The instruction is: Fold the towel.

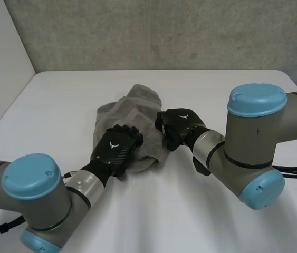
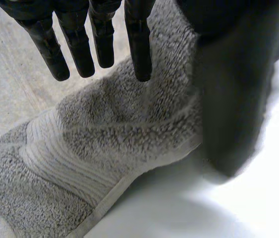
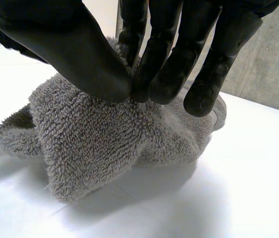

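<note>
Head view, one towel (image 1: 136,108) lay bunched on one table (image 1: 227,89), left hand (image 1: 114,148) over it, fingers straight, right hand (image 1: 179,123) pinched it.

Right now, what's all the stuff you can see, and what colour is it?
towel: one, grey, bunched up in the middle of the table
table: one, white, under everything
wall: one, grey, behind the table
left arm: one, grey with light-blue caps, at the near left
right arm: one, grey with light-blue caps, at the right
left hand: one, black, over the towel's near edge, fingers straight
right hand: one, black, at the towel's right side, pinching the cloth between thumb and fingers
</note>
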Robot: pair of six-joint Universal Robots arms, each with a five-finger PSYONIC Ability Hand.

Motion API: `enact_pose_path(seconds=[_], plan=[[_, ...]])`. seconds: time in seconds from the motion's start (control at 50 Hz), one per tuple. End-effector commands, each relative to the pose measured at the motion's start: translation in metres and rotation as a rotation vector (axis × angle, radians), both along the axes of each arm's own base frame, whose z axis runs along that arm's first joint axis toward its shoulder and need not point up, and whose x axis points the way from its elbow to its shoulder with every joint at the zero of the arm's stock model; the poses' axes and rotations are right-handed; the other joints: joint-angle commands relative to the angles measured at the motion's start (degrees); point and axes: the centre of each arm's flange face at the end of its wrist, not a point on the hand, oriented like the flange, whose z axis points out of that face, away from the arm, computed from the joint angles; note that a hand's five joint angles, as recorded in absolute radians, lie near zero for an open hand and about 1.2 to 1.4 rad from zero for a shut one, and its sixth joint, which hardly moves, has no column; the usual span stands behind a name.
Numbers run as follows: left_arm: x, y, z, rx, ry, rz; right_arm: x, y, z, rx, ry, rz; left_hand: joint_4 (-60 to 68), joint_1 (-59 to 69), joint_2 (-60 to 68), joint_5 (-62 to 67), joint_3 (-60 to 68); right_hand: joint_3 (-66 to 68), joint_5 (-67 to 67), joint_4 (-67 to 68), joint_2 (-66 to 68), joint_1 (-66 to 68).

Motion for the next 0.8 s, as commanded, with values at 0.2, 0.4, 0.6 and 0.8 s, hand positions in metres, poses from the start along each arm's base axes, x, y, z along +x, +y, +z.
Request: enact_pose_path(seconds=[0.2,0.4,0.6,0.8], plan=[[-0.011,-0.026,-0.023,0.005,-0.01,0.125,0.0,0.0,-0.001,0.002,0.001,0.001,9.3,9.54,9.49,10.83,8.9,3.21,3.21,3.1,4.02,4.57],[-0.012,-0.024,-0.021,0.016,0.02,0.127,0.0,0.0,-0.001,0.002,0.001,0.001,42.24,42.48,42.43,43.77,41.84,3.21,3.21,3.1,4.02,4.57],[0.0,-0.035,0.023,0.011,0.179,0.199,0.0,0.0,-0.001,0.005,-0.001,-0.003,55.56,55.8,55.75,57.09,55.16,3.21,3.21,3.1,4.02,4.57],[0.015,-0.034,0.101,-0.126,0.318,0.212,-0.009,-0.01,0.064,-0.124,-0.086,-0.036,59.07,59.31,59.26,60.6,58.67,3.21,3.21,3.1,4.02,4.57]])
